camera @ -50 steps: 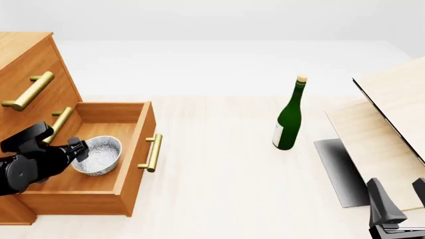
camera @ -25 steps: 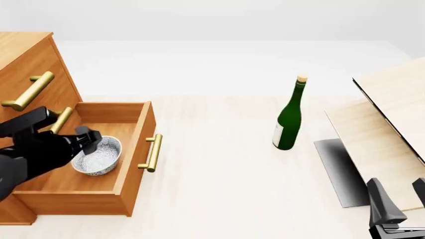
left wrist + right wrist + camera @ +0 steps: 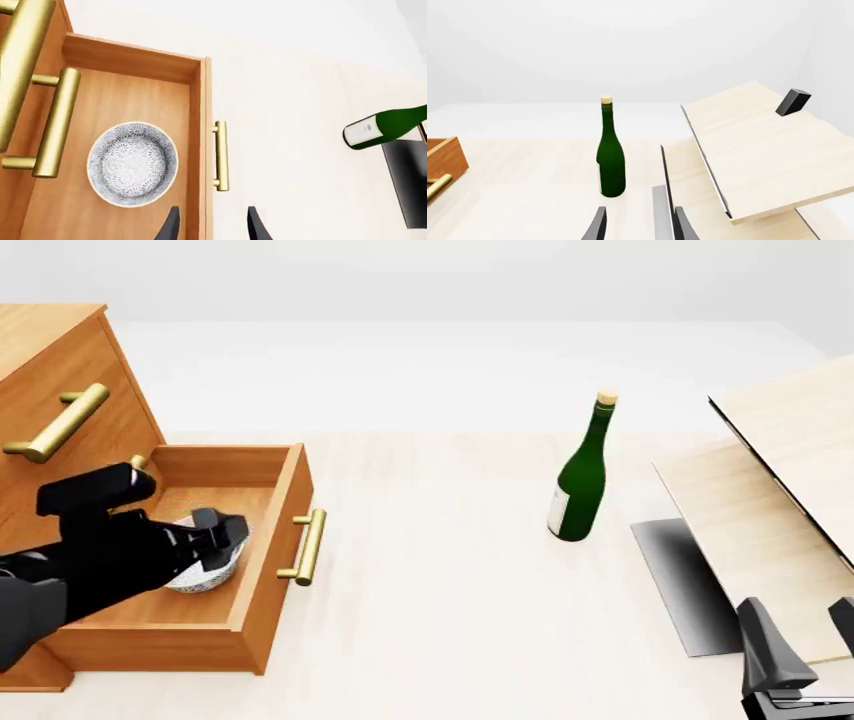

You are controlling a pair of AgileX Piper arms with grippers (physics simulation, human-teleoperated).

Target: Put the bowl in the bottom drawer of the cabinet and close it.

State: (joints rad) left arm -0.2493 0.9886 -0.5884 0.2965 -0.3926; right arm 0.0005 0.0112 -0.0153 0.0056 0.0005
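The bowl point(image 3: 133, 164), round with a speckled white-grey surface, rests on the floor of the bottom drawer point(image 3: 133, 100), which is pulled out of the cabinet point(image 3: 60, 370). In the front view my left arm covers most of the bowl point(image 3: 198, 580). My left gripper point(image 3: 222, 533) hovers over the bowl's right side, near the drawer's front wall, open and empty. Seen from the left wrist, its fingertips point(image 3: 172, 225) straddle that front wall, close to the short brass handle point(image 3: 221, 156). My right gripper point(image 3: 805, 635) stays at the table's near right corner, open and empty.
A green bottle point(image 3: 583, 475) stands upright mid-table, right of the drawer. A pale wooden box point(image 3: 787, 470) with a dark edge lies tilted at the far right above a grey plate point(image 3: 681, 570). Two upper drawers with longer brass handles point(image 3: 56, 422) are shut.
My left gripper has moved from the bowl's left rim across it to the right, toward the drawer's front wall. The bowl stayed in place. The right arm has not moved.
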